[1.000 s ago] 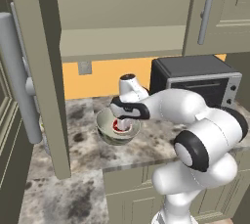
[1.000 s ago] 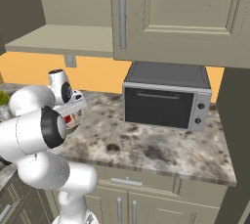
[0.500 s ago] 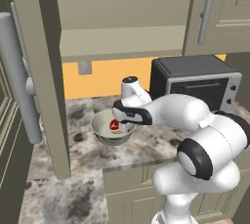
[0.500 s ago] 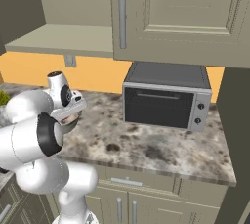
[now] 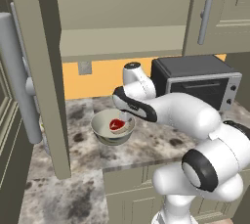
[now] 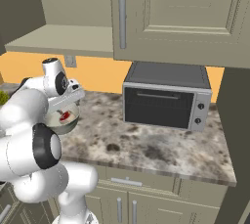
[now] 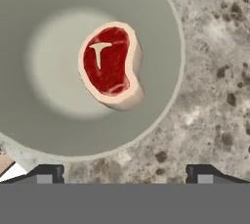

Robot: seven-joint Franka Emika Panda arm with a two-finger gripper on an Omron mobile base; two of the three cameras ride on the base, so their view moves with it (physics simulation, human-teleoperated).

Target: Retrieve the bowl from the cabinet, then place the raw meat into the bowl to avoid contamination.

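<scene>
Lying flat below the wide-open, empty pincer, small red raw steak, long axis pointing away from its fingertips, inside round pale ceramic bowl

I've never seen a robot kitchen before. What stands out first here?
A small flat red steak with a pale fat rim lies inside a round pale grey-cream ceramic bowl on the speckled stone counter. The big white robot arm bends over it, its fingers open above the bowl. To the right stands a dark toaster oven.
</scene>
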